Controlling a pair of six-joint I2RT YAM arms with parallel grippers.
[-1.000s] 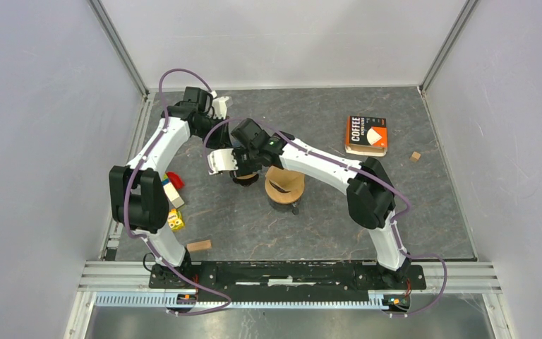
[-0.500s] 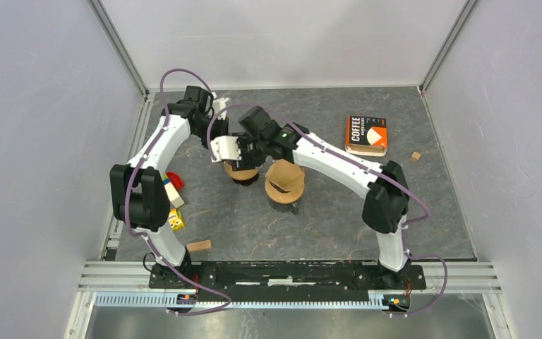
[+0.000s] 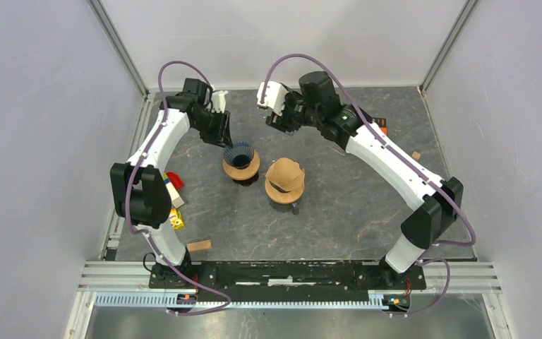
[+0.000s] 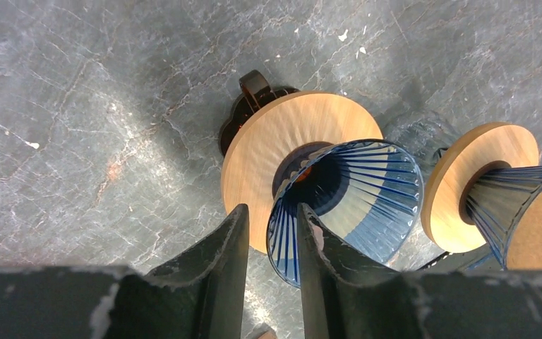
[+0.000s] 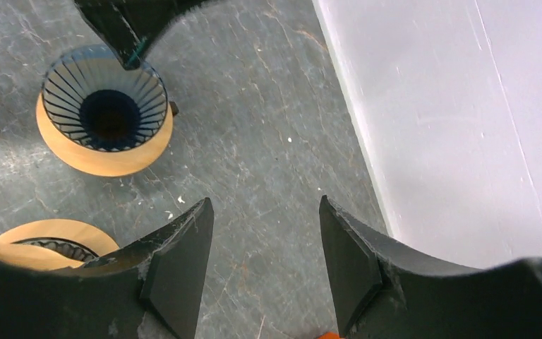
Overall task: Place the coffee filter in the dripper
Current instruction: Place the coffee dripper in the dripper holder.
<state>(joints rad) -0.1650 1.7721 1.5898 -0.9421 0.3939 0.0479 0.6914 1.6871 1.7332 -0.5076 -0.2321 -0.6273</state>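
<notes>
Right gripper (image 5: 265, 205) has swung clear beyond the blue dripper (image 3: 241, 154), jaws wide and empty; left gripper (image 4: 272, 212) straddles its rim, loosened, so I'd lift straight off without tipping it, coffee filter (image 3: 284, 173) seated in the neighbouring dripper (image 4: 459, 183) just beside.

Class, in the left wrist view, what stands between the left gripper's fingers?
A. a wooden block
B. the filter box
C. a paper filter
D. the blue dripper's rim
D: the ribbed rim of the blue dripper rises between the parted fingers of the left gripper, which straddle it.
</notes>
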